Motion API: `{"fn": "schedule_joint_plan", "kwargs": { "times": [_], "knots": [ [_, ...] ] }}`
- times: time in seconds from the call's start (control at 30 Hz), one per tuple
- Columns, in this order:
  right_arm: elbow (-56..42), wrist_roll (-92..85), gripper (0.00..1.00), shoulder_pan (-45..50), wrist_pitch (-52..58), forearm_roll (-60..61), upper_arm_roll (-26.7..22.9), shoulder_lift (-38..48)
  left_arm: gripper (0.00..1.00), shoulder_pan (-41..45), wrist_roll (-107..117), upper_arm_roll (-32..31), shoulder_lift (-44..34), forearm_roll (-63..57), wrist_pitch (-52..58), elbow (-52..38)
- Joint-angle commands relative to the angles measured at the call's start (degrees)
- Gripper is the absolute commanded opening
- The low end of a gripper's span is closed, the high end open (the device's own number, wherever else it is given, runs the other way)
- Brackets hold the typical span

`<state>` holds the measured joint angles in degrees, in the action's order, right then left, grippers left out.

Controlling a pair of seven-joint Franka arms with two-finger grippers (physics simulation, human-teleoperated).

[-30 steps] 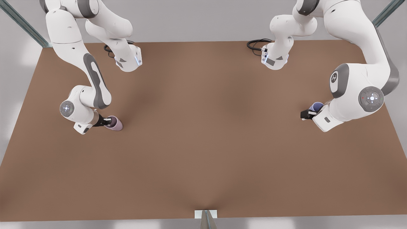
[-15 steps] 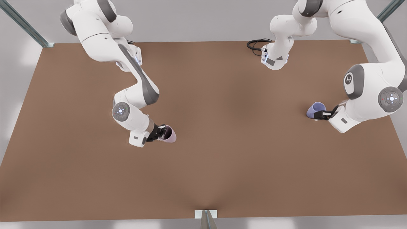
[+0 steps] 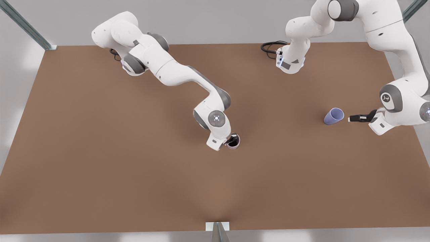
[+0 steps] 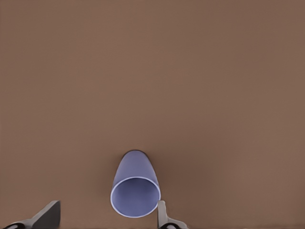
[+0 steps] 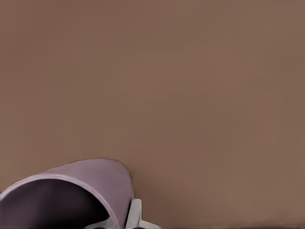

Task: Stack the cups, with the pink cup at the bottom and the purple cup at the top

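Periwinkle purple cup stands just beyond the open left gripper.

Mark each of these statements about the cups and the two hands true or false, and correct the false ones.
1. The purple cup stands free on the table. True.
2. The right hand grips the pink cup at its rim. True.
3. The purple cup is already nested in the pink cup. False: the two stand far apart, the pink cup near the table's middle, the purple cup toward the front view's right.
4. The left hand is shut on the purple cup. False: it is open, just beside the cup, touching nothing.
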<state>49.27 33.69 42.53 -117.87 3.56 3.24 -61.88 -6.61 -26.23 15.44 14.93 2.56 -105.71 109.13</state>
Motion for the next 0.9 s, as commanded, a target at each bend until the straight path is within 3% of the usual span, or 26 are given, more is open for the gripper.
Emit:
{"fn": "schedule_joint_plan", "kwargs": {
  "times": [0.0, 0.07, 0.13, 0.17, 0.4, 0.43, 0.53, 0.6, 0.63, 0.73, 0.87],
  "knots": [
    [-0.3, 34.2, 0.23, 0.4, 0.8, -0.4, -0.3, -0.4, 1.00, 0.0, -28.3, 0.4, -0.9, 0.1, -16.8, 4.5],
    [-0.3, 34.2, 0.41, 0.3, 0.6, 0.2, -0.3, -0.4, 1.00, 0.1, -29.0, 1.0, -0.3, 0.1, -20.8, 7.7],
    [-0.1, 34.1, 0.70, 0.3, 1.0, 0.2, -0.3, 0.0, 1.00, 0.0, -30.8, 2.6, -0.2, 0.2, -21.2, 9.7],
    [-0.1, 34.0, 0.75, 0.4, 1.2, 0.3, -0.5, 0.1, 1.00, 0.0, -32.7, 3.4, -0.2, 0.1, -21.4, 10.4],
    [8.0, 32.8, 0.81, -0.8, 1.2, 2.7, -1.7, 9.8, 1.00, 0.1, -35.7, 5.7, -0.8, 0.1, -24.5, 16.5],
    [11.9, 30.3, 0.85, -1.0, 0.7, 5.1, -5.1, 15.2, 1.00, 0.0, -35.7, 5.7, -0.9, 0.2, -24.5, 17.0],
    [36.5, 3.6, 0.96, -11.5, 1.2, 5.1, -6.1, 39.8, 1.00, 0.1, -36.7, 6.3, -0.9, 0.2, -24.0, 18.3],
    [39.5, -2.9, 1.00, -26.3, 10.9, 2.3, -4.5, 46.7, 1.00, 0.0, -37.0, 6.4, -1.0, 0.6, -24.1, 19.4],
    [38.7, -8.8, 1.00, -33.4, 13.7, 2.3, -4.4, 47.8, 1.00, 0.1, -37.0, 6.4, -1.0, 0.6, -24.0, 19.6],
    [35.8, -37.9, 1.00, -41.6, 20.5, -5.6, -4.6, 48.8, 1.00, 0.1, -37.0, 6.2, -0.4, 1.7, -24.6, 20.6],
    [33.2, -38.7, 1.00, -43.3, 21.1, -5.9, -5.4, 46.6, 1.00, 0.1, -37.0, 5.7, 1.6, 3.1, -26.3, 20.5]
  ]
}}
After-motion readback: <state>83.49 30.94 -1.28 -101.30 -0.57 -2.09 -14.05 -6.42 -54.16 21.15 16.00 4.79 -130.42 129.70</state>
